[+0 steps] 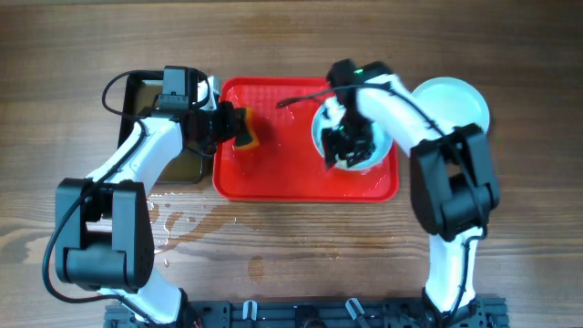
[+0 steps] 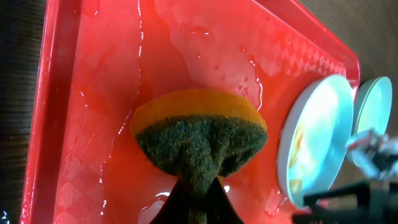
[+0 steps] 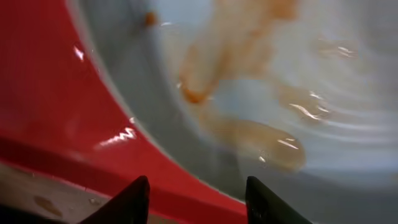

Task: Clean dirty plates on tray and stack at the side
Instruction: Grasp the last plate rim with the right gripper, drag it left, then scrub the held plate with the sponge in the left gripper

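Left wrist view shows the left end effector (image 2: 199, 210) clenched on a sponge (image 2: 199, 134), its two dark fingers pinching the green scouring side so that it bunches into a wedge, with the yellow layer arching over the top. The sponge hangs over the tray (image 2: 93, 93), whose red floor is wet and glossy with streaks and beads of water. From overhead the left end effector (image 1: 230, 123) and sponge (image 1: 246, 129) sit over the left part of the tray (image 1: 282, 173), well apart from the dirty plate (image 1: 381, 153) that lies in the tray's right part. The right end effector (image 1: 344, 148) is low over that plate and hides much of it. In the right wrist view the right end effector (image 3: 198, 202) is released: its two dark fingertips (image 3: 134, 199) stand apart with nothing between them, close above the plate's rim and the tray (image 3: 56, 112) beside it. The dirty plate (image 3: 298, 81) fills most of that view, pale and wet, with brown-orange smears across its floor. The left wrist view shows the same dirty plate (image 2: 320, 134) near the tray's far edge, smears on its face. A second plate (image 1: 453, 105) rests on the bench (image 1: 301, 36) just beside the tray's right end. A black pan (image 1: 189, 162) lies on the bench to the left of the tray, partly under the left arm, and puddles of water (image 1: 196, 223) spread over the wood in front.
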Motion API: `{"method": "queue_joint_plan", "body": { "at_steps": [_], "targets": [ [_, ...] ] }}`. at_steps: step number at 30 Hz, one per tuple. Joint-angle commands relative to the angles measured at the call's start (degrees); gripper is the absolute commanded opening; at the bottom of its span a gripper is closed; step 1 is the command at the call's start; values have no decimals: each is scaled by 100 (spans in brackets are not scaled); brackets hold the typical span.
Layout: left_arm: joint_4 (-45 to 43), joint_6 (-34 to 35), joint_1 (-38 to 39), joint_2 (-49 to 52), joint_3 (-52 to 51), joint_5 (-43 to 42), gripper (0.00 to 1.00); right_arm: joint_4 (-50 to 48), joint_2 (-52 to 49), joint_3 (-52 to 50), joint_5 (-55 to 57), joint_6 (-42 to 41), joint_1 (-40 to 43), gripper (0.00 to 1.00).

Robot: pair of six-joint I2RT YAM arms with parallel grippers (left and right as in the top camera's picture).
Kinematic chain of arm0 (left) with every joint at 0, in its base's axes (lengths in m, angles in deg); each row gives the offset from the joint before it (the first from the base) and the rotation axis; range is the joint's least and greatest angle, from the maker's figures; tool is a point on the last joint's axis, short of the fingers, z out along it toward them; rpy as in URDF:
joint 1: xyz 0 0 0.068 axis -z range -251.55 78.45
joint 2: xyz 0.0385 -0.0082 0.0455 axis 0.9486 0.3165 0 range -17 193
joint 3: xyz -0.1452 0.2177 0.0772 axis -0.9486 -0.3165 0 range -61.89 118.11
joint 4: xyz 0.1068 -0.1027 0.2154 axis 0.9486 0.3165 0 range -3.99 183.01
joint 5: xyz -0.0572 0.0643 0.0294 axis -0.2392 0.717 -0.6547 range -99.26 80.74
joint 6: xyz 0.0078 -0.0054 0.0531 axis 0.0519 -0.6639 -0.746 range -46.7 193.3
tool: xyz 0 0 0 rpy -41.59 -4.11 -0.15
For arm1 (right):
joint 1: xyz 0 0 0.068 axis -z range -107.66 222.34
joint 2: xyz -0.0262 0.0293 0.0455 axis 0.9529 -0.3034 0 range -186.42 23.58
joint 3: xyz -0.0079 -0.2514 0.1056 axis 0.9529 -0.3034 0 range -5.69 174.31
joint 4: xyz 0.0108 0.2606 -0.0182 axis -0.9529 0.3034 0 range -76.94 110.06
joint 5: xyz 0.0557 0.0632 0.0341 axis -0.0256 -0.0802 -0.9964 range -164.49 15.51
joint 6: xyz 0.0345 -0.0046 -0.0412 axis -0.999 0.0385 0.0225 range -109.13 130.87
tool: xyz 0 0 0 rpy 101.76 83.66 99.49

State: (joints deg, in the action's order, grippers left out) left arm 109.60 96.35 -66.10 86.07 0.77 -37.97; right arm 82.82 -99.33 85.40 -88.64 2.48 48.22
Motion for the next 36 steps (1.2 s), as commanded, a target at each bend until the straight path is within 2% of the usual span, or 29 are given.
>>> {"method": "queue_joint_plan", "body": {
  "at_steps": [1, 7, 9, 11, 13, 17, 23, 25, 30, 33, 36],
  "targets": [
    [22, -28, -4, -149, 122, 9, 4, 33, -39, 20, -140, 234, -326, 47],
    [24, -28, -7, -149, 120, 9, 4, -297, -39, 691, 109, 225, 140, 48],
    [24, -28, -4, -149, 120, 9, 4, -774, -39, 750, 614, 326, 575, 53],
    [15, -28, -7, -149, 120, 9, 4, -1338, -44, 715, 632, 850, 922, 63],
    [20, -28, -7, -149, 122, 11, 4, -1729, -48, 627, 623, 1298, 1150, 69],
    [17, -28, -7, -149, 120, 22, 4, -1895, -52, 590, 671, 1906, 1285, 70],
    [20, -28, -7, -149, 120, 140, 4, -1615, -52, 577, 706, 1827, 1370, 70],
    [20, -28, -7, -149, 120, 140, 4, -1663, -55, 439, 1075, 1567, 1384, 72],
    [17, -28, -7, -149, 122, 140, 4, -1773, -55, 2, 1075, 1399, 1388, 73],
    [20, -31, -7, -149, 120, 140, 4, -1755, -55, -214, 1285, 1010, 1388, 73],
    [17, -28, -7, -149, 122, 140, 4, -1453, -52, -240, 1198, 640, 1368, 67]
  ]
}}
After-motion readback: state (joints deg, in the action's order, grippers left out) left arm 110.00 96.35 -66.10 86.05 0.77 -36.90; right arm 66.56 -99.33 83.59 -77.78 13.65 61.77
